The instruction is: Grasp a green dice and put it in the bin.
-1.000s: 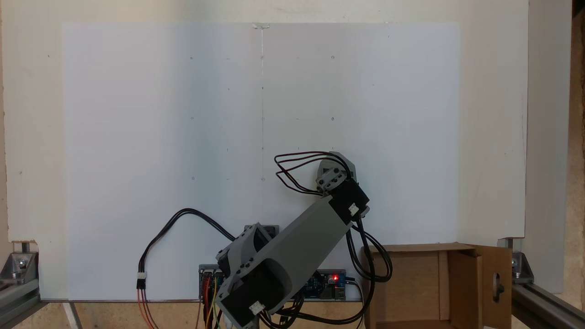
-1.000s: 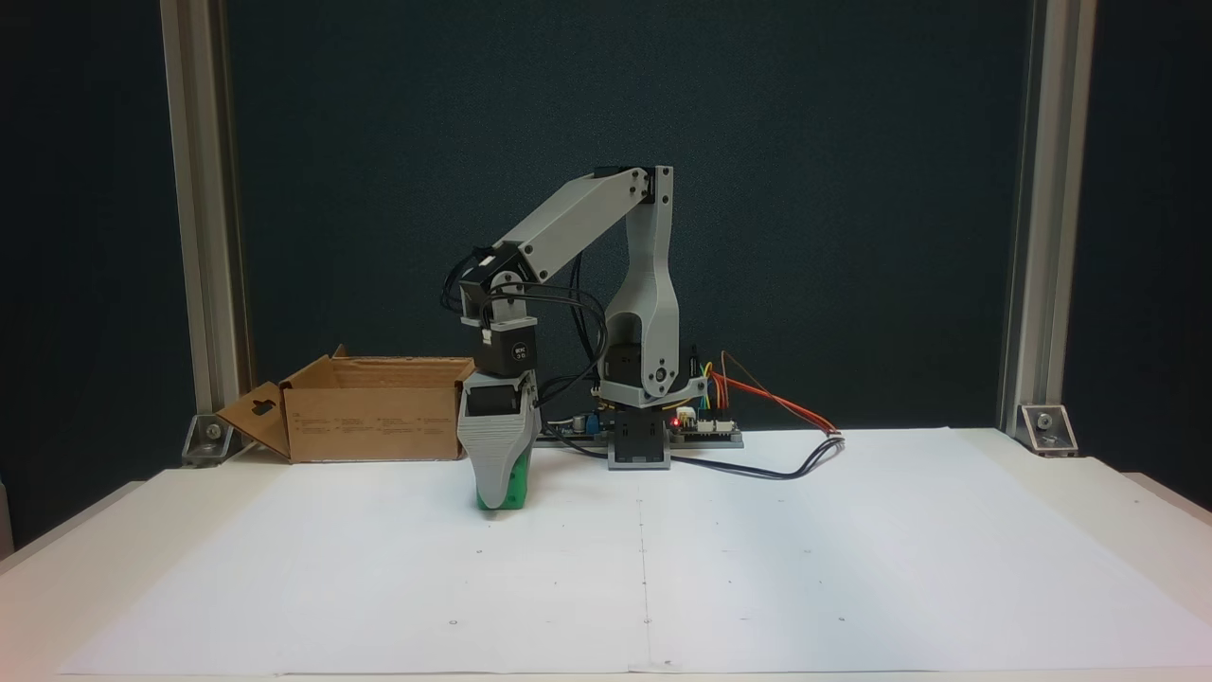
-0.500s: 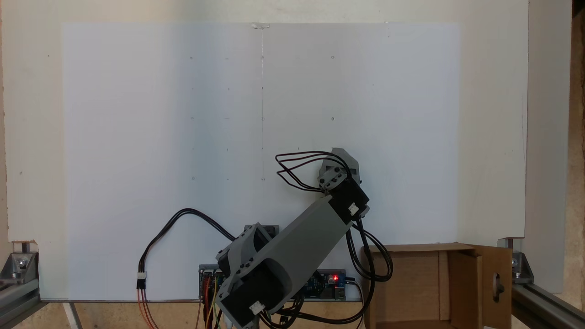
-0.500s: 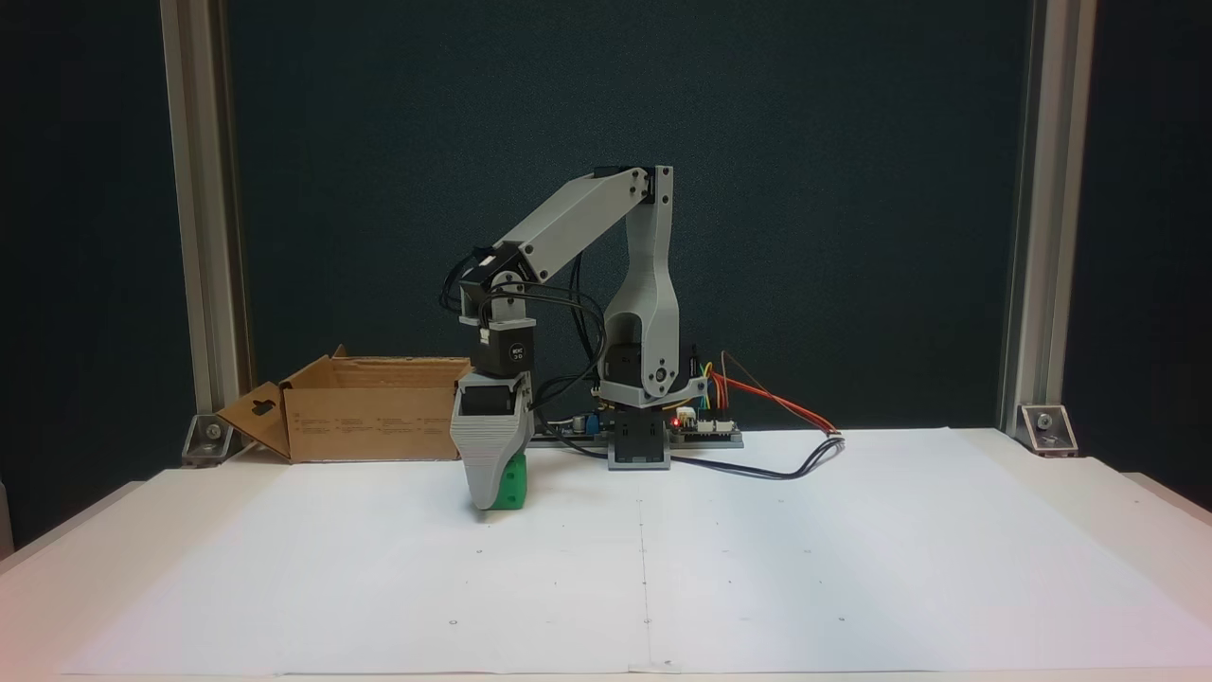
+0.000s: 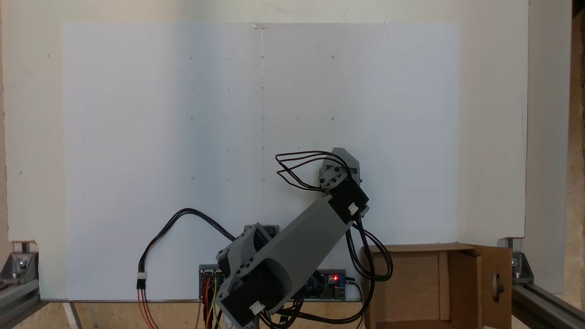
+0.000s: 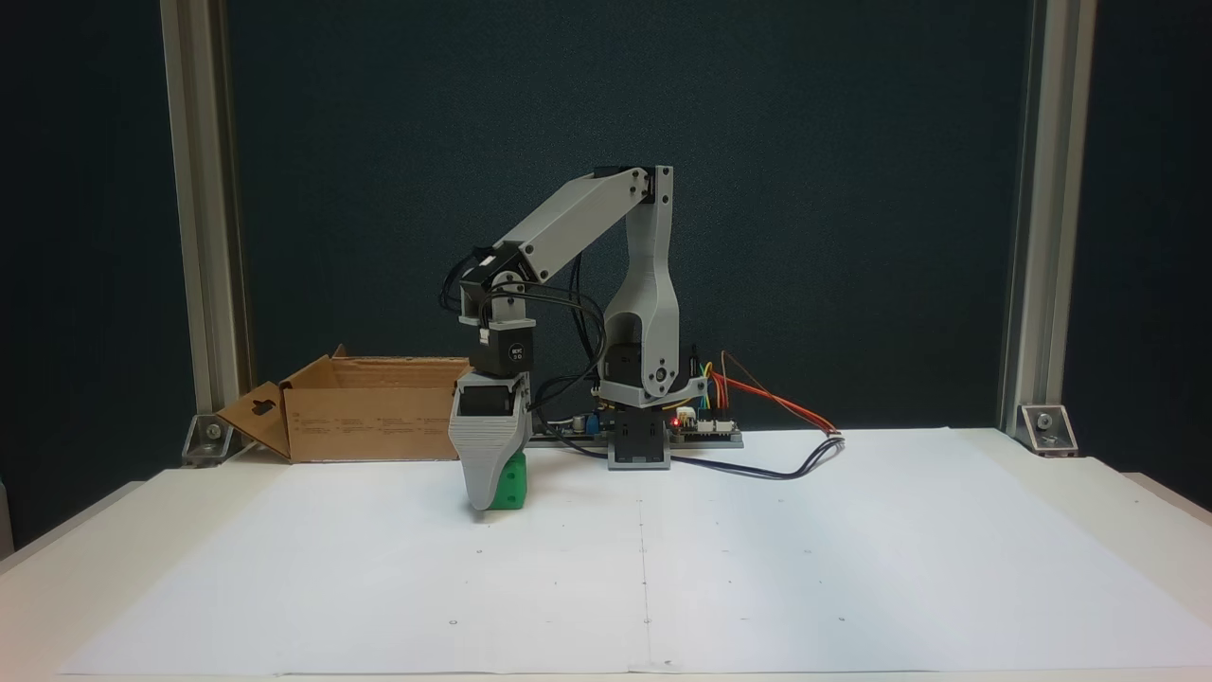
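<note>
Grasp stage only: the jaws (image 6: 492, 500) stand down around the green dice (image 6: 512, 481) on the desk (image 6: 852, 568), closure unclear, with the bin (image 6: 369, 409) at ten o'clock unfilled.

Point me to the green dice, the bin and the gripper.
green dice (image 6: 513, 481), fixed view, its exposed side face.
bin (image 6: 369, 424), fixed view, front cardboard wall.
gripper (image 6: 491, 497), fixed view, lower tip of the grey jaws.

The pale flat table (image 6: 1117, 530) is being covered by a large white paper sheet (image 6: 805, 578). A small bright green plastic dice (image 6: 512, 482) is resting on the sheet, and a brown cardboard box (image 6: 365, 421) with open flaps is standing near the table's far left edge in that fixed view.
</note>
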You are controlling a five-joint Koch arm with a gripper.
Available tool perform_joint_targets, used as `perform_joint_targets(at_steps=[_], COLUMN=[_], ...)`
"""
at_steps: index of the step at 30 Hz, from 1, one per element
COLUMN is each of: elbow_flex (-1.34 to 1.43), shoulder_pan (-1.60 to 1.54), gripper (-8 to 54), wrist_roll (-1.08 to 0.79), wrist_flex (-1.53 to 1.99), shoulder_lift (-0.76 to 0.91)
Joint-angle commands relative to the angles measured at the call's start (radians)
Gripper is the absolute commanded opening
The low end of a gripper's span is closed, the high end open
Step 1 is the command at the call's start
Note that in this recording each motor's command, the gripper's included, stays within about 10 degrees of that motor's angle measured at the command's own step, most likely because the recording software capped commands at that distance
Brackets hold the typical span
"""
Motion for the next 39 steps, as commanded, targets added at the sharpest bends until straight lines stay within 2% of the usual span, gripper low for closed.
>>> perform_joint_targets(at_steps=[1, 5, 11, 39], elbow_flex=[-0.008, -0.003, 0.005, 0.005], shoulder_pan=[0.000, 0.000, 0.000, -0.017], gripper=[39.6, 37.8, 30.8, 30.8], wrist_roll=[0.040, 0.040, 0.040, 0.032], wrist_flex=[-0.003, -0.003, -0.003, -0.031], shoulder_lift=[0.009, 0.011, 0.011, 0.025])
